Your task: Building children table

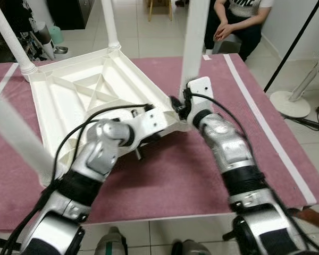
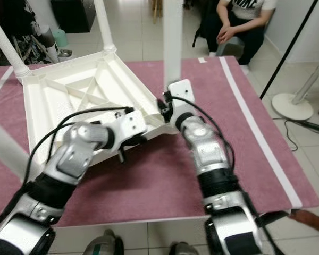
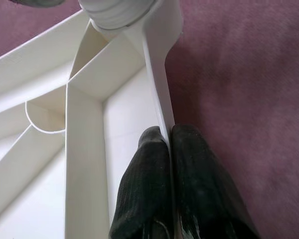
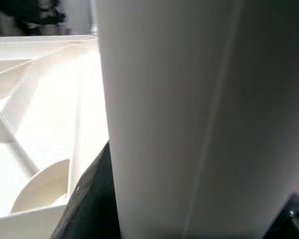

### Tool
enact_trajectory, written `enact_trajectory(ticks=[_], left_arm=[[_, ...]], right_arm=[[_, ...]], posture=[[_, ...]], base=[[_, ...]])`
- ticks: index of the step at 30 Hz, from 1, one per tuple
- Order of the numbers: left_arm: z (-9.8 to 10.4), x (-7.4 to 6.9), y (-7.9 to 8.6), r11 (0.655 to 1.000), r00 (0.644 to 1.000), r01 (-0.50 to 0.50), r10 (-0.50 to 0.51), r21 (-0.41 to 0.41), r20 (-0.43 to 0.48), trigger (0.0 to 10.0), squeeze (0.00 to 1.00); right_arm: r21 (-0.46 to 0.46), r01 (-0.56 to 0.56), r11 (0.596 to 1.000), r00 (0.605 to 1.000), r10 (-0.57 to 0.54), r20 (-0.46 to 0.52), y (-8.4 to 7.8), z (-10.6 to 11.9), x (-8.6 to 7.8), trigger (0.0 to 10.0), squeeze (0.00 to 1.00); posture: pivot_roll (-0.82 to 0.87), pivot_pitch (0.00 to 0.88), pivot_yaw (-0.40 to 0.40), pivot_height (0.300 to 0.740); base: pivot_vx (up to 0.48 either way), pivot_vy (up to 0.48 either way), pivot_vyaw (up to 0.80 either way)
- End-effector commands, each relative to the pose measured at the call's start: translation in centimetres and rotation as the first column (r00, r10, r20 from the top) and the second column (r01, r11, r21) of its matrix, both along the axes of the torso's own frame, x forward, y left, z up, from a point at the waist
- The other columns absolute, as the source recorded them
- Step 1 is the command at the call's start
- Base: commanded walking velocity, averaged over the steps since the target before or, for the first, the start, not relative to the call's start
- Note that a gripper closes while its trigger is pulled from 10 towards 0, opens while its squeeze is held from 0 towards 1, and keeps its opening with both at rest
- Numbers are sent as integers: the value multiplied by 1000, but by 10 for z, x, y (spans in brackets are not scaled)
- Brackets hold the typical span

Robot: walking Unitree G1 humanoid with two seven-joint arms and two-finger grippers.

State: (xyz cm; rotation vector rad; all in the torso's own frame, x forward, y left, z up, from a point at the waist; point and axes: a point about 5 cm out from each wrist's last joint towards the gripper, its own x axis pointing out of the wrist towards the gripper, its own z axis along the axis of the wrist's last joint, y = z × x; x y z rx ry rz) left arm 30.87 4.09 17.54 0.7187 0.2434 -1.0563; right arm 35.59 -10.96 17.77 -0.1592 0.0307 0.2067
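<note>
The table (image 1: 90, 95) lies upside down on a pink mat (image 1: 202, 175) over the desk, its ribbed underside up so the legs can go into the corner sockets. In the left eye view three legs stand at the table's far, left and near-left corners, all cut off by the frame. A fourth leg (image 1: 194, 37) rises at the table's right corner, its top also out of frame. The right gripper (image 1: 182, 106) is at the foot of this leg, likely steadying or turning it into the socket; the wrist body hides the fingers here. The left gripper (image 1: 159, 130) is at the table's near rim beside that same corner, probably to keep the table from shifting. A seated person (image 1: 239, 21) is beyond the table's far side, seen only in part.

The right eye view shows the same layout; the socket itself is hidden behind the right gripper (image 2: 167, 103), so I cannot tell how deep the leg sits.

In the left wrist view the fingers (image 3: 144, 189) are pressed together on the thin rim wall (image 3: 157, 89) of the table, one on each side. The leg's base is cut off just past the rim.

In the right wrist view the leg (image 4: 189, 114) is so close that its surface blurs. A dark finger (image 4: 89, 199) lies against the leg on the table side and a dark edge shows on the other, so the fingers seem clamped on it.
</note>
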Motion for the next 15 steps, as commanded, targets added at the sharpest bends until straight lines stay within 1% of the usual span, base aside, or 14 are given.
enact_trajectory(ticks=[1,2,3,4,5,6,7,8,9,10,11,12,15], left_arm=[[65,0,-30,977,900,-41,128,-211,417,0,0],[63,-2,-31,979,903,-23,108,-205,416,0,0],[63,-2,-31,979,903,-23,108,-205,416,0,0],[61,-4,-29,981,906,-7,88,-194,414,0,0],[61,-4,-29,981,906,-7,88,-194,414,0,0],[57,-7,-27,983,909,7,70,-182,411,0,0],[57,-7,-27,983,909,7,70,-182,411,0,0],[52,-10,-25,986,913,16,54,-169,404,0,0],[52,-10,-25,986,913,16,54,-169,404,0,0],[46,-14,-22,988,919,30,34,-153,394,0,0],[46,-14,-22,988,919,30,34,-153,394,0,0],[37,-20,-19,989,928,57,-3,-133,373,0,0],[37,-20,-19,989,928,57,-3,-133,373,0,0]], right_arm=[[-54,29,998,989,-36,-140,7,-34,-3,0,0],[-39,23,999,994,-27,-107,11,-29,-2,10000,0],[-39,23,999,994,-27,-107,11,-29,-2,10000,0],[-21,-21,1000,997,19,-80,17,-25,-3,10000,0],[-21,-21,1000,997,19,-80,17,-25,-3,10000,0],[-7,-67,998,996,67,-53,20,-21,-4,10000,0],[-7,-67,998,996,67,-53,20,-21,-4,10000,0],[16,-143,990,989,144,-29,24,-17,-8,10000,1000],[16,-143,990,989,144,-29,24,-17,-8,10000,1000],[26,-247,969,969,247,-1,29,-13,-14,10000,1000],[26,-247,969,969,247,-1,29,-13,-14,10000,1000],[25,-367,930,930,367,-1,33,-11,-23,10000,0],[25,-367,930,930,367,-1,33,-11,-23,10000,0]], posture=[[90,0,62,740],[88,0,64,740],[88,0,64,740],[88,0,64,740],[88,0,64,740],[88,0,64,740],[88,0,64,740],[88,0,58,740],[88,0,58,740],[90,0,55,740],[90,0,55,740],[90,0,55,740],[90,0,55,740]], base=[[0,0,0],[0,0,0],[0,0,0],[0,0,0],[0,0,0],[0,0,0],[0,0,0],[0,0,0],[0,0,0],[0,0,0],[0,0,0],[0,0,0],[0,0,0]])
